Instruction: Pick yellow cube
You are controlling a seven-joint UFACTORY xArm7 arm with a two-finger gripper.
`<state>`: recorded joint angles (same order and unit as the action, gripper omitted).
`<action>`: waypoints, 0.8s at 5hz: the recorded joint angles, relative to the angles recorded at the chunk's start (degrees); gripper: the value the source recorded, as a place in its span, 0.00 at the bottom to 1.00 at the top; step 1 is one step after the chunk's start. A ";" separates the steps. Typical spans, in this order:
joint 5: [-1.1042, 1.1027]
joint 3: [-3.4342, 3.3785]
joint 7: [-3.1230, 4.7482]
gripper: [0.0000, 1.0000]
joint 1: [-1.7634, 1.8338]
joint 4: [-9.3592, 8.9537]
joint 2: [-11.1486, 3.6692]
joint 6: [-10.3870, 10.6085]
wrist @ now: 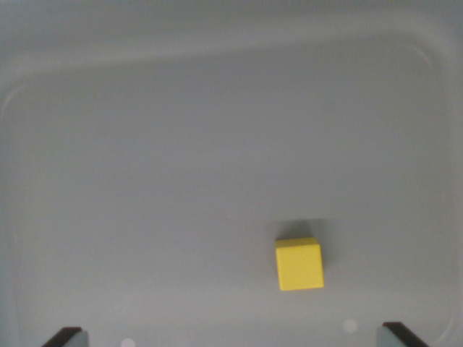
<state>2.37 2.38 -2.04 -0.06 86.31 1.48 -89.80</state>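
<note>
- You're hovering over the grey tray (217, 108); gripper (235, 336) fingers spread wide, holding nothing
- yellow cube (299, 264) is sitting between fingertips, toward the right one; you're probably lining up the descent

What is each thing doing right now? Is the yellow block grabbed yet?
yellow cube: not grabbed; sitting flat on the bin floor, nothing touching it, toward the wrist view's right.
gripper: open; only its two fingertips show at the bottom corners, wide apart, holding nothing.
grey bin: holds only the cube.
</note>
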 joint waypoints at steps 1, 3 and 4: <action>0.11 0.13 0.45 0.00 -0.01 -0.84 -0.29 1.04; 0.25 0.29 0.98 0.00 -0.02 -1.85 -0.64 2.28; 0.25 0.29 0.98 0.00 -0.02 -1.85 -0.64 2.28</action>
<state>2.62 2.67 -1.06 -0.08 84.45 0.84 -87.52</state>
